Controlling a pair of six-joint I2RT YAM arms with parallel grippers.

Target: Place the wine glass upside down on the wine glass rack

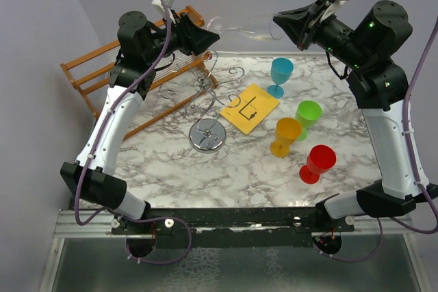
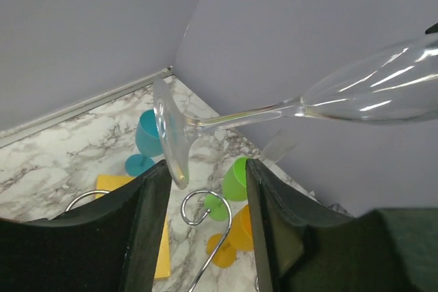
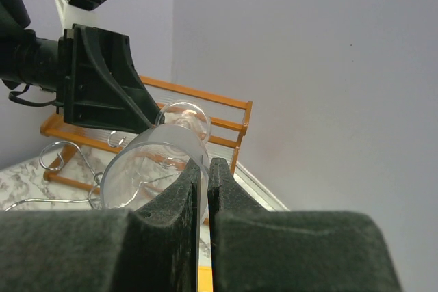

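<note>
Status: wine glass [image 1: 254, 30] level midair | right claw [image 3: 207, 166] pinches rim | left claw [image 2: 205, 167] open around foot

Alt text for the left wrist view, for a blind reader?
A clear wine glass lies sideways in mid-air, its foot between the left pincer's two black fingers, which stand apart, its bowl toward the upper right. Below on the marble table: a teal cup, a green cup, an orange cup, a yellow card and curls of the wine glass rack.

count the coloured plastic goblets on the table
4. The blue goblet is at the back, the green goblet nearer, the orange goblet beside it, the red goblet nearest the front. None appears hidden.
</note>
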